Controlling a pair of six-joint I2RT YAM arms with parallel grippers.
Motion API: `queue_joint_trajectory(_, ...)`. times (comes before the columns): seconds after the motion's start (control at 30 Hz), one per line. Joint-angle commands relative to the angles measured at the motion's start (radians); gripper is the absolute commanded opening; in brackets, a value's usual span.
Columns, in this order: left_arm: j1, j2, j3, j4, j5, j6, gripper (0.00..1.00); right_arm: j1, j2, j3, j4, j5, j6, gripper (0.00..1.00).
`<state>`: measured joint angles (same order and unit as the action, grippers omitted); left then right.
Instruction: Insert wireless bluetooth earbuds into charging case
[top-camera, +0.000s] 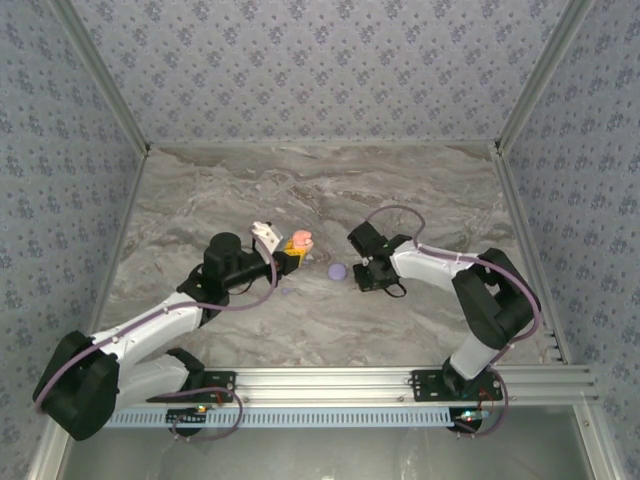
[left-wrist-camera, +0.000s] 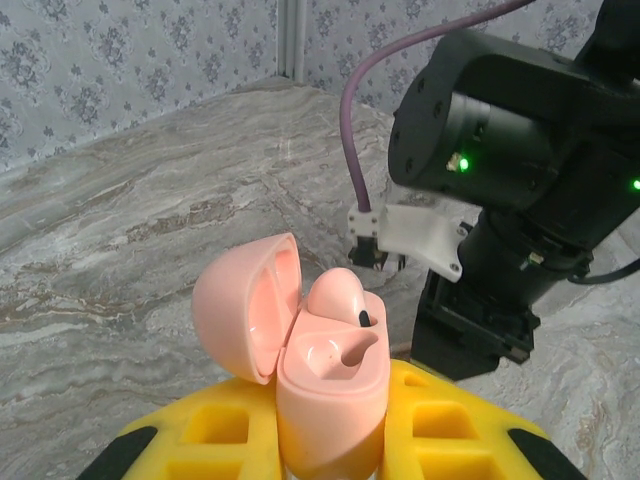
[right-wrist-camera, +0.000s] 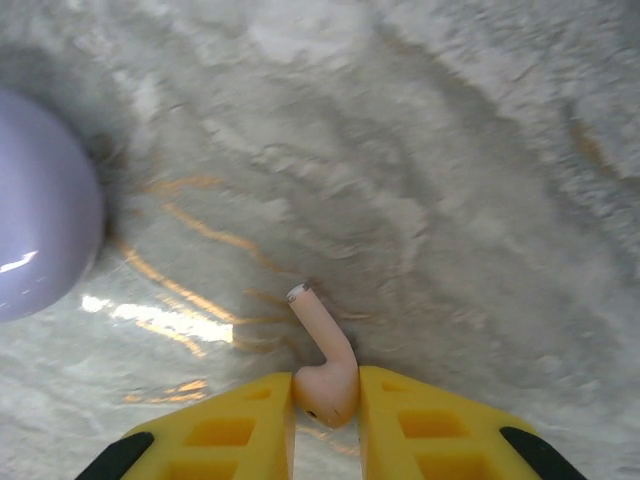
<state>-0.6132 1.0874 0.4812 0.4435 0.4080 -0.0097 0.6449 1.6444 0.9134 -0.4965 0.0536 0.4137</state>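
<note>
Over a grey-veined marble tabletop (top-camera: 300, 190) walled in by floral-print wallpaper (top-camera: 320, 70), the left gripper (top-camera: 291, 255) clamps a pink charging case (left-wrist-camera: 335, 385) upright between its yellow fingers. The lid is tipped open and one pink earbud (left-wrist-camera: 335, 295) is seated inside. Facing it, the right gripper (right-wrist-camera: 325, 405) pinches a second pink earbud (right-wrist-camera: 322, 352) by its head, stem pointing away just above the stone. A lavender round case (right-wrist-camera: 40, 230) lies just beside that gripper, off to its left.

Pinching pale pink earbud (right-wrist-camera: 322, 362) by bulb between yellow fingers (right-wrist-camera: 230, 430) of right gripper (right-wrist-camera: 325, 388). Pointing stem up-left across marble table (right-wrist-camera: 450, 200). Hanging near lavender rounded object (right-wrist-camera: 40, 210) at left edge.
</note>
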Motion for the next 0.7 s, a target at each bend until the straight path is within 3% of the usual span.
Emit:
queue_joint_trajectory(0.0, 0.001, 0.009, 0.036, 0.017, 0.022, -0.006, 0.18, -0.040, 0.013, 0.023, -0.046, -0.015, -0.073, 0.22)
queue_joint_trajectory(0.23, 0.001, 0.015, 0.037, 0.020, 0.020, -0.013, 0.18, -0.113, 0.070, 0.082, -0.071, -0.037, -0.137, 0.24)
queue_joint_trajectory(0.67, -0.001, 0.019, 0.040, 0.014, 0.017, -0.011, 0.18, -0.133, -0.011, 0.105, -0.100, -0.053, -0.146, 0.47)
